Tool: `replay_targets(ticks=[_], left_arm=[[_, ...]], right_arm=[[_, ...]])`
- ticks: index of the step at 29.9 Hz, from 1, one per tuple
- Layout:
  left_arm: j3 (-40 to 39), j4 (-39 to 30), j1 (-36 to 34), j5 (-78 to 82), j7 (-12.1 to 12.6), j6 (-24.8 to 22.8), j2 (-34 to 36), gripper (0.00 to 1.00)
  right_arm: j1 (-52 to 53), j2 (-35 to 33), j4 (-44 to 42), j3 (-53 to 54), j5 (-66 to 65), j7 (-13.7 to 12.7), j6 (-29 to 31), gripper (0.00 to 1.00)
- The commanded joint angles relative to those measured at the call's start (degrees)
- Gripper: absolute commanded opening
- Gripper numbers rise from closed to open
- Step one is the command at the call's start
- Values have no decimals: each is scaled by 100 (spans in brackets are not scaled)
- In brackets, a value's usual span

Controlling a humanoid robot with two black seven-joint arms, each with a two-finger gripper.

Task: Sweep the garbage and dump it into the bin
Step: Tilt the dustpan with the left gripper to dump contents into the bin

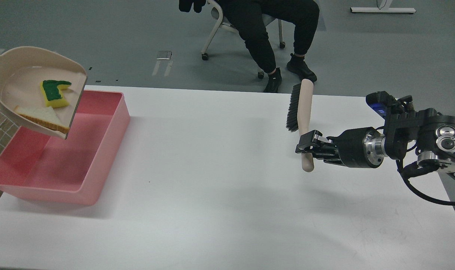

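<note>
The beige dustpan [21, 80] hangs tilted above the far left part of the pink bin [59, 157], its open lip pointing down toward the bin. In the pan lie the yellow sponge chunk with a green face [55, 92] and the torn bread slice [40, 117], both close to the lip. The bin's inside looks empty. My left gripper is out of view; only the pan's handle end shows at the left edge. My right gripper [306, 144] is shut on the wooden handle of a brush [301, 112], held upright above the table with black bristles facing left.
The white table [212, 187] runs under both arms. The bin sits at the table's left edge. A seated person [272, 33] on a rolling chair is beyond the far table edge. A tiled surface shows at the far left.
</note>
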Motion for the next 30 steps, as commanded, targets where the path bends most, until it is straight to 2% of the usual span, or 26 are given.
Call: replay_targets(ticks=[1,7,13,17,20,26,30], left_arm=[[11,-179,0,163,0,136,134,0],[2,-328,35,515,0,408,354,0],[124,-864,176,612,0,830,732,0],[432,-1286,185,874,0,1488,916,0],[520,-1427,185,1007,0,1779,960,0],[661,-1480,185,1174,0,2148,943,0],[565,-1471,159,1069,0,2131,899,0]], right_arm=[[-8,-9,-6,1,0,0,0,0],[-17,0,-14,9,0,0,0,0],[-17,9,-15,9,0,0,0,0],[-8,9,-41,18,0,0,0,0],[-8,9,-41,18,0,0,0,0],[-17,17,-41,18,0,0,0,0],[-17,53,-32,18,0,0,0,0]])
